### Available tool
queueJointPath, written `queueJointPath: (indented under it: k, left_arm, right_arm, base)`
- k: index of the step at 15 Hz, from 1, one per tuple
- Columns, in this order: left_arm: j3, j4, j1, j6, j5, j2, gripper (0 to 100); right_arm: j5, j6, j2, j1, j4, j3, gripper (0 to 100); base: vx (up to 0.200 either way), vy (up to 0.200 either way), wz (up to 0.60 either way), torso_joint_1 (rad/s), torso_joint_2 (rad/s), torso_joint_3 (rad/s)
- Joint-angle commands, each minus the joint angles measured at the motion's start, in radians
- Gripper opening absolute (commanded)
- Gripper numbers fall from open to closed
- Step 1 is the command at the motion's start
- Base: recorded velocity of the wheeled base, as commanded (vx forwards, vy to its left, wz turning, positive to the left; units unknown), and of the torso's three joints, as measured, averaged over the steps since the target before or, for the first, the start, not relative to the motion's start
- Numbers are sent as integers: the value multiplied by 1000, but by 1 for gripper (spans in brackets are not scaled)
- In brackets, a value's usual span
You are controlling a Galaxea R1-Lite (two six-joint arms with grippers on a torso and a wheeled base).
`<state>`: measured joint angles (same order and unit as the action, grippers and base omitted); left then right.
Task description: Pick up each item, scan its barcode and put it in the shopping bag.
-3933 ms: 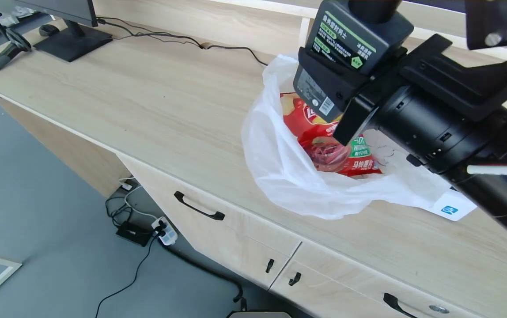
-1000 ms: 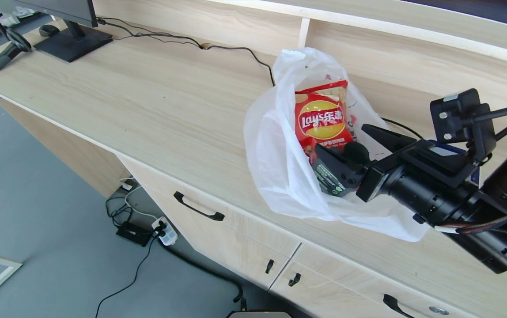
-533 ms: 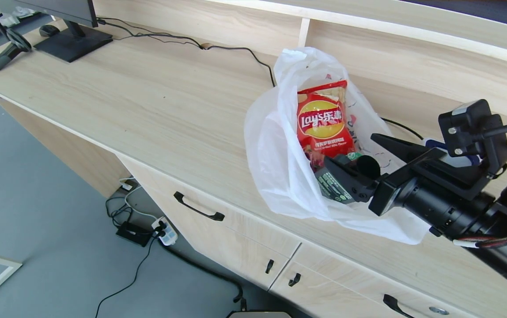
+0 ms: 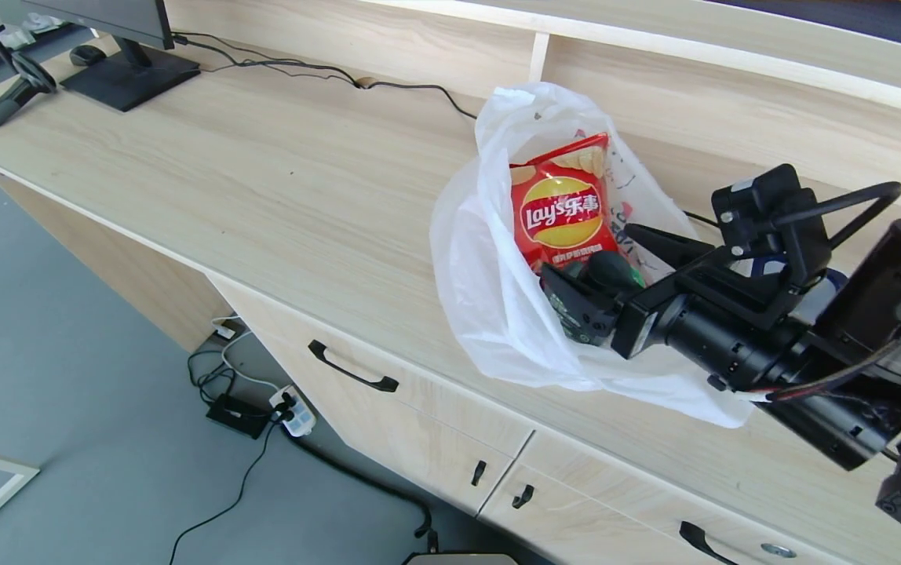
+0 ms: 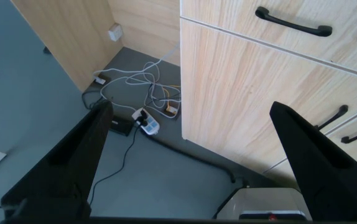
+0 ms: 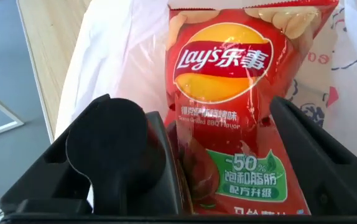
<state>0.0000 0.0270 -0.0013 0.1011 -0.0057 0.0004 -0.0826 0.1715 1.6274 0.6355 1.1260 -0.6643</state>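
A white plastic shopping bag (image 4: 490,298) stands open on the wooden counter (image 4: 262,188). A red chips packet (image 4: 560,204) leans upright inside it. My right gripper (image 4: 592,259) is inside the bag's mouth, open, with its fingers spread wide. A dark bottle (image 4: 580,306) with a black cap lies in the bag against the lower finger. The right wrist view has the bottle (image 6: 116,149) beside one finger, the chips packet (image 6: 222,62) between the fingers of the gripper (image 6: 190,109), and the bag (image 6: 104,62) around them. My left gripper (image 5: 191,107) hangs open over the floor, beside the drawers.
A monitor stand (image 4: 129,74) and a dark hand-held scanner (image 4: 3,106) sit at the counter's far left. A black cable (image 4: 419,86) runs along the back towards the bag. Drawers with black handles (image 4: 352,377) lie below the front edge. A raised shelf backs the counter.
My right gripper, earlier high above the bag and shut on the bottle, has come down into the bag and opened. In the last second it shifted slightly left, nudging the chips packet.
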Motion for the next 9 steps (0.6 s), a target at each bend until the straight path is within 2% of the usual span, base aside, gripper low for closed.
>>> queueJointPath:
  k: [1,4,7,9]
  left_arm:
    - [0,1,0,0,0,0,100]
    - [0,1,1,-3,0,0,100]
    - [0,-1,1,-3,0,0,100]
    - [0,-1,0,-4,0,0,100]
  right_arm:
    - [33,2,144,0,9,-163,100]
    - [90,-1,256,4,8,-354,100]
    - [99,-12,288,3,-3,-413,100]
    - [99,-15,261,-25,5,-400,100]
  base:
    - [0,0,0,0,0,0]
    - [0,0,0,0,0,0]
    - [0,0,0,0,0,0]
    - [0,0,0,0,0,0]
